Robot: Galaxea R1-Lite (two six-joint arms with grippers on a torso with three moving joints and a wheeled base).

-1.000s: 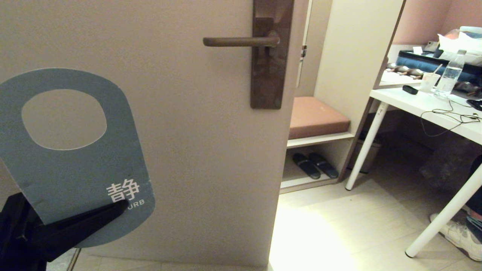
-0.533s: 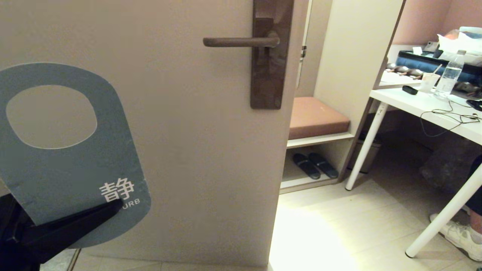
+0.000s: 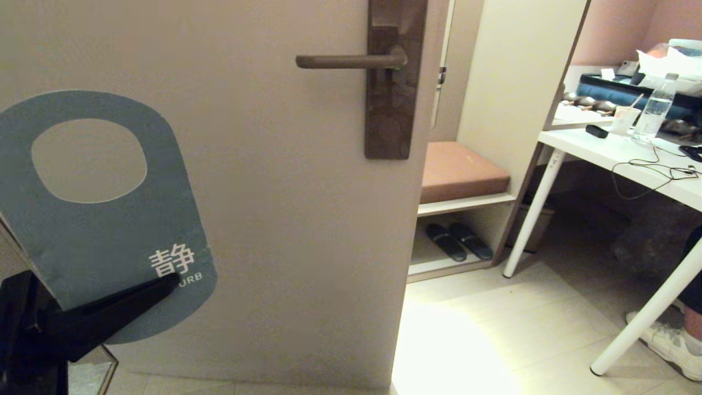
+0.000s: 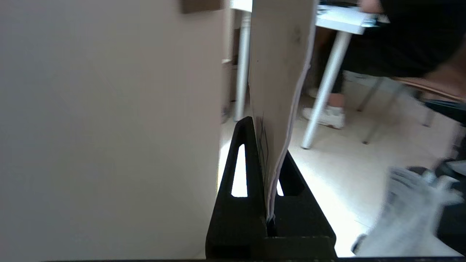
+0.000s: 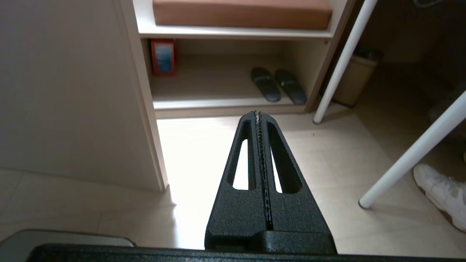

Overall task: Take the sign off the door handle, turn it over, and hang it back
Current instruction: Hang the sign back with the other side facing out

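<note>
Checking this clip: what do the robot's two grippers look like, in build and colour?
Both are matte black. The left gripper and the right gripper each have two tapering, wedge-shaped fingers with a long slot cut through each. The right one's inner faces are finely ribbed. No cables or markings show.

Looks like a hotel room, honestly. There's a beige door (image 3: 247, 192) with a dark-brown door handle (image 3: 351, 60) on a tall backplate, and the sign (image 3: 104, 214) reads like a do-not-disturb hanger. Past the door edge there's a built-in nook with a padded bench seat (image 3: 460, 170) and a pair of dark slippers (image 3: 459, 241) on the shelf underneath. A white counter (image 3: 620, 159) carries a water bottle (image 3: 655, 109), a cup (image 3: 626, 119) and cables.
</note>
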